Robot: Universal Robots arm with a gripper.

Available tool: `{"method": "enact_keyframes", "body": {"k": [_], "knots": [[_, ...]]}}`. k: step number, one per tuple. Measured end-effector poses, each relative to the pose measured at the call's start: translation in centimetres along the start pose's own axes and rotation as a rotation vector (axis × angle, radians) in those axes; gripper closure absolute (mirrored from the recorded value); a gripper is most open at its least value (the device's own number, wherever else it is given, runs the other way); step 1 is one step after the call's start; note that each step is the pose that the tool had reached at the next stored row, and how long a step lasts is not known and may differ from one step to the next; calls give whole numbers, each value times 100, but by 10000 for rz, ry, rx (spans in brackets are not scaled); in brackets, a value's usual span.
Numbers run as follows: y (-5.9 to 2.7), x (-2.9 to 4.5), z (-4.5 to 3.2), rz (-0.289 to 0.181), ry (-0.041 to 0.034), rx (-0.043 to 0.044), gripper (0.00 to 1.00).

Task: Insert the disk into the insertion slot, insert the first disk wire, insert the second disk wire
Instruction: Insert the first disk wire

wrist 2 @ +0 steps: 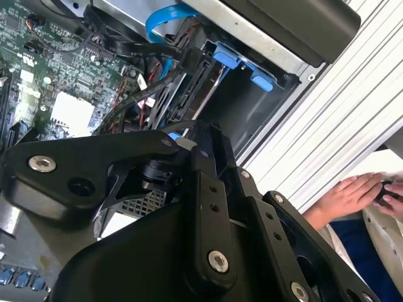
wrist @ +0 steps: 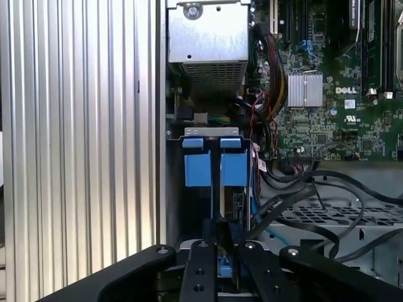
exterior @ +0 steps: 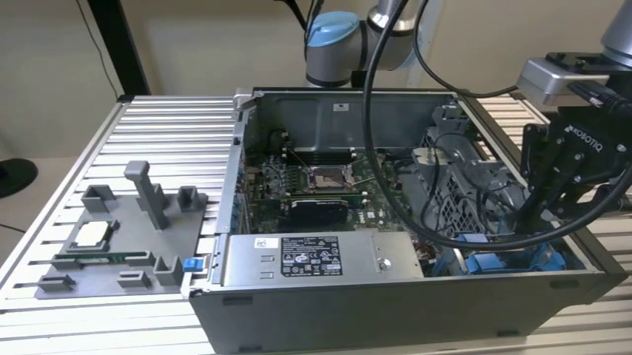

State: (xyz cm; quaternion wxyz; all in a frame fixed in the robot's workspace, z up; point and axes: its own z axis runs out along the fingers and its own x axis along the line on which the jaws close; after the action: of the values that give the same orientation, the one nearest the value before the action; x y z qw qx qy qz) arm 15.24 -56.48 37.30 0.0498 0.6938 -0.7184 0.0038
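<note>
Gripper (wrist: 219, 229) low inside computer case (exterior: 395, 303), near corner on the exterior view's right, just over blue rails (wrist: 198, 170) of insertion slot (wrist: 211, 133); claw state: cannot tell.

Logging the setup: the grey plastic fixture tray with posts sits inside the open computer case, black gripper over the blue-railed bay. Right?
No. The exterior view shows the grey plastic fixture tray on the ribbed aluminium table, outside the open computer case; the black gripper is over the blue-railed metal bay.
</note>
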Motion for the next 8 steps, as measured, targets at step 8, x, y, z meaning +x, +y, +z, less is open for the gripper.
{"method": "enact_keyframes", "body": {"k": [8], "knots": [[-3,0,0,-2,0,0,100]]}}
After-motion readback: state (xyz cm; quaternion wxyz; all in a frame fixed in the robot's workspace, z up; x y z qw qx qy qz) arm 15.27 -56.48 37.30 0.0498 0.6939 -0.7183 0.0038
